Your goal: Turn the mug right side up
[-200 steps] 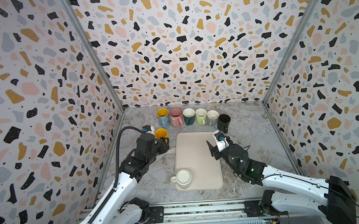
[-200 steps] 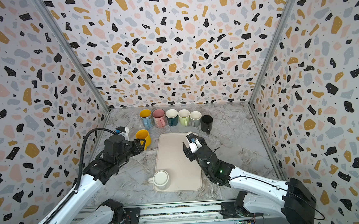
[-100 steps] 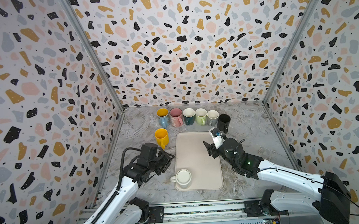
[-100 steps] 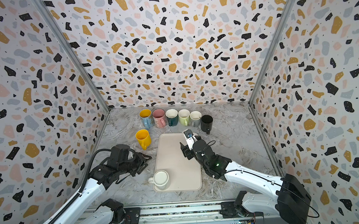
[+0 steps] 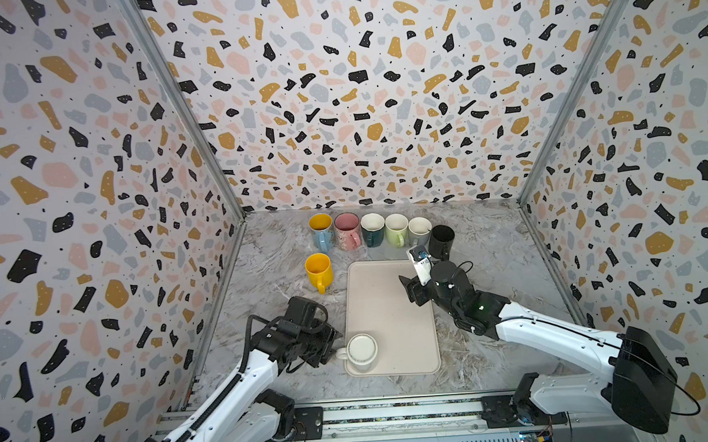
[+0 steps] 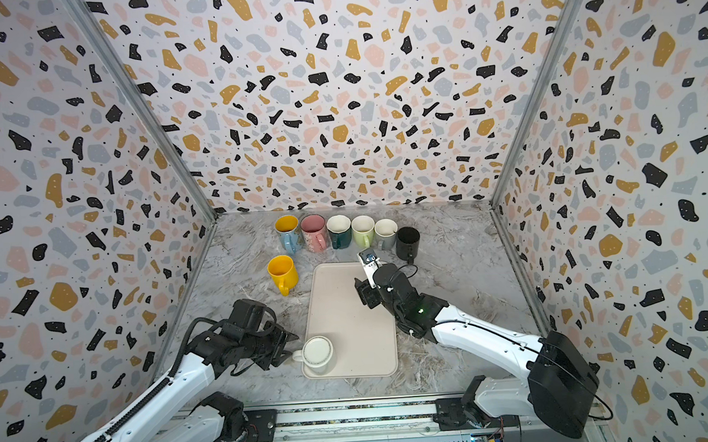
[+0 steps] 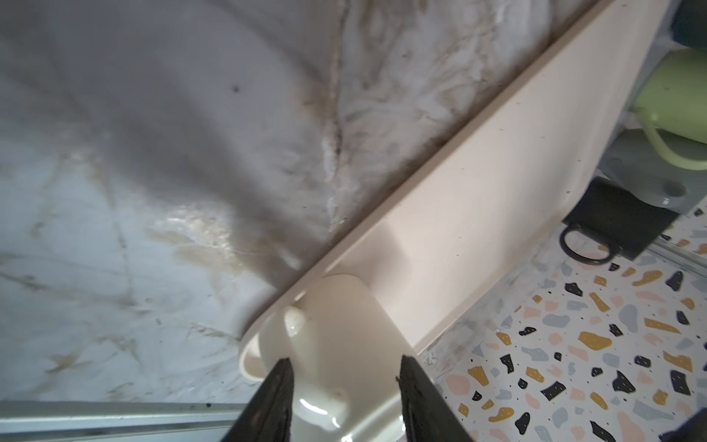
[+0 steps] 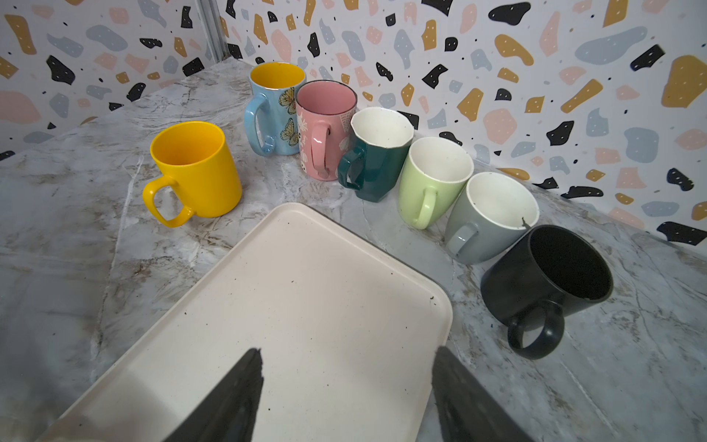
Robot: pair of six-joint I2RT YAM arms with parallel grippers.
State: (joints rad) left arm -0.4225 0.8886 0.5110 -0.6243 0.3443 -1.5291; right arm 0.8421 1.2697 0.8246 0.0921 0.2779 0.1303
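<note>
Cream mug (image 5: pixel 361 349) sits upside down at the near left corner of the tray (image 5: pixel 389 295), handle toward my left gripper (image 7: pixel 344 363). Its jaws stand apart astride the handle side; I cannot tell whether they press it. My right gripper (image 8: pixel 346 354) hangs over the tray's far end, jaws wide apart.

- tray (image 8: pixel 306 306): matt cream, plastic by the look, fine dark flecks on it.
- cream mug (image 7: pixel 333 344), on tray: glossy glaze, sharp white highlights.
- table (image 5: pixel 279 251), around tray: grey marble pattern, smooth, faint sheen, brownish smears.
- yellow mug (image 8: pixel 195 168), off tray's far corner: smooth, satin.
- black mug (image 8: pixel 547 275), off the opposite far corner: matt.
- walls (image 5: pixel 379 104), beyond tray: flat matt terrazzo print.
- posts (image 5: pixel 188 114), at wall corners: dull brushed metal.
- arms (image 5: pixel 558 332), flanking tray: glossy white plastic shells, matt black joints.
</note>
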